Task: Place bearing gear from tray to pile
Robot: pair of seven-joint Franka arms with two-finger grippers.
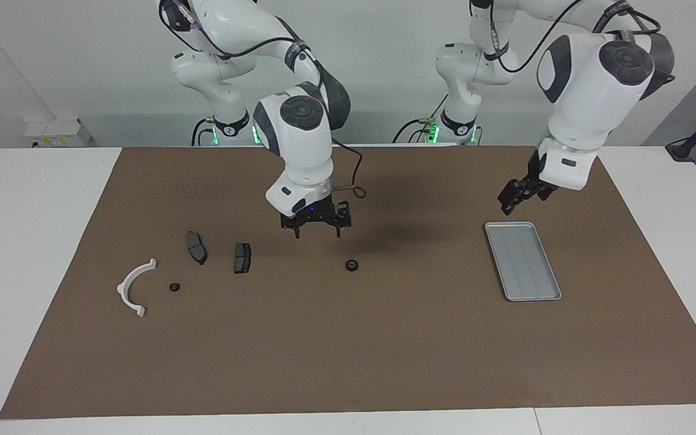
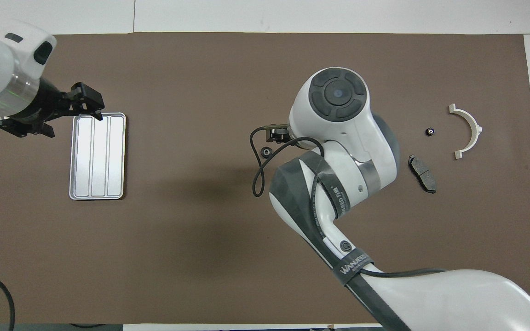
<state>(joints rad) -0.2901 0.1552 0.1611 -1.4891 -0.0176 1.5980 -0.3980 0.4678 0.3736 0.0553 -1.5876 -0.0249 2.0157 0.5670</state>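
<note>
Right now the bearing gear [image 1: 352, 265] lies on the mat mid-table, off the empty tray [image 1: 522, 261]; right gripper [image 1: 316, 228], fingers spread, should centre over it before descending; left gripper [image 1: 520, 196] waits, fingers open

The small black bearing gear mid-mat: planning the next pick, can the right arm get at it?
Probably yes: the small black bearing gear lies alone on the brown mat, the right end effector open above it.

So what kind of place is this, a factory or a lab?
Most likely a robotics lab or test bench, not a production line. Two white arms stand at a plain table with a brown mat, and only a few loose parts lie on it: a metal tray, a white bracket, small gears.
</note>
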